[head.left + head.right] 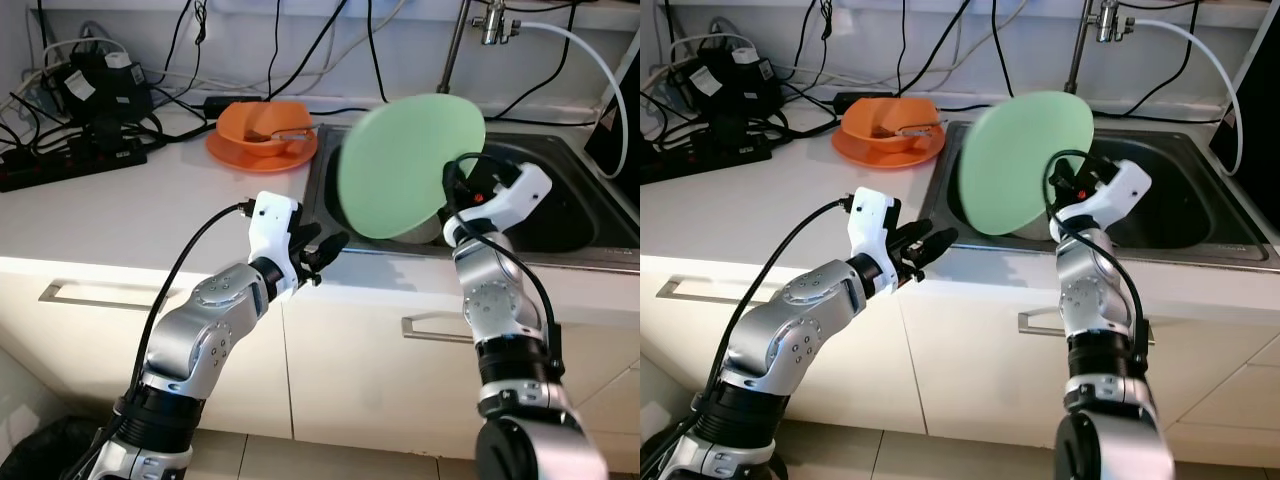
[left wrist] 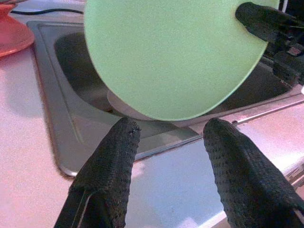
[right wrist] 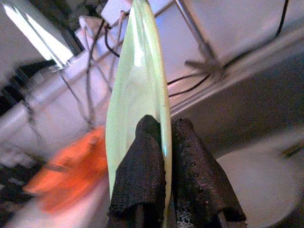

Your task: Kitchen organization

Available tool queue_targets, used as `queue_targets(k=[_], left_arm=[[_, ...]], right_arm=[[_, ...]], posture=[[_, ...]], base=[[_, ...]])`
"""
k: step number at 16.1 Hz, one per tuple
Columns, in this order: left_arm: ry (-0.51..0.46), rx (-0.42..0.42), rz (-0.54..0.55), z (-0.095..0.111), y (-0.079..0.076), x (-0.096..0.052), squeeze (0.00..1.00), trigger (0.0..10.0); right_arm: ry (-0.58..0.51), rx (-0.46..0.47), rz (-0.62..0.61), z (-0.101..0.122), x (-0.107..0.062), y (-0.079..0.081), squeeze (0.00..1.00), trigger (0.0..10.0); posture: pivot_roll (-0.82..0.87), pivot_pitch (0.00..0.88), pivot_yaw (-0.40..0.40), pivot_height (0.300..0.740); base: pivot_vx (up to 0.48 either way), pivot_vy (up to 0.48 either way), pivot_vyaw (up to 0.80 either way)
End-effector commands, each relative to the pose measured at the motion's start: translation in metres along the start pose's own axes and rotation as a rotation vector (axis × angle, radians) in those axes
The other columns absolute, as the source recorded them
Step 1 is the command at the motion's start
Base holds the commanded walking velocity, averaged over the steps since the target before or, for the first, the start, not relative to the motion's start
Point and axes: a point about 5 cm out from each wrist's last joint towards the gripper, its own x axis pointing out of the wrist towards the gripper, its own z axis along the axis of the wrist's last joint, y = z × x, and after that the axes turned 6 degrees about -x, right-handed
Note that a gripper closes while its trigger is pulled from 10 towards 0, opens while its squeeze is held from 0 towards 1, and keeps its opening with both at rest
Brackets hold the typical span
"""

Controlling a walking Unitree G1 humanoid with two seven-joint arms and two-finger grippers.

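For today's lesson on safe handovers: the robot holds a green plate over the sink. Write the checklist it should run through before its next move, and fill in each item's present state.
1. Right gripper pinching the green plate at its rim: ok, fingers closed on both faces.
2. Plate held on edge above the sink: ok.
3. Left gripper open and free: ok, it hovers at the counter edge, facing the plate.
4. Landing spot in the basin: not ok, a white dish already lies there.
5. Orange bowl and plate apart from the green plate: ok.
6. Grip firm enough not to slip: cannot tell.
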Motion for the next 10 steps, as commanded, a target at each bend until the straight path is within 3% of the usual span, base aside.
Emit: queue_targets(k=[1,2,4,6,8,10], left_arm=[[-0.002,0.028,-0.018,0.002,-0.005,-0.001,0.00,10.0],[-0.003,0.031,-0.017,0.002,-0.005,-0.001,0.00,10.0],[-0.011,0.039,-0.017,0.004,-0.006,-0.002,0.00,10.0],[-0.014,0.042,-0.016,0.004,-0.006,-0.002,0.00,10.0],[-0.018,0.052,-0.024,0.005,-0.008,-0.003,0.00,10.0],[-0.020,0.062,-0.030,0.005,-0.009,-0.004,0.00,10.0]], right_arm=[[-0.115,-0.197,0.038,0.025,0.010,0.014,0.00,10.0],[-0.133,-0.249,0.043,0.028,0.012,0.016,0.00,10.0],[-0.177,-0.467,0.102,0.034,0.018,0.028,0.00,10.0],[-0.197,-0.573,0.142,0.035,0.019,0.033,0.00,10.0],[-0.163,-0.757,0.199,0.028,0.025,0.036,0.00,10.0],[-0.128,-0.880,0.239,0.020,0.027,0.034,0.00,10.0]], posture=[[0.03,0.000,0.004,0.740],[0.03,0.000,0.005,0.740],[0.03,0.000,0.004,0.740],[0.04,0.000,0.004,0.740],[0.05,0.000,-0.001,0.740],[0.05,0.000,-0.005,0.740]], base=[[0.000,0.000,0.00],[0.000,0.000,0.00],[0.000,0.000,0.00],[0.000,0.000,0.00],[0.000,0.000,0.00],[0.000,0.000,0.00]])
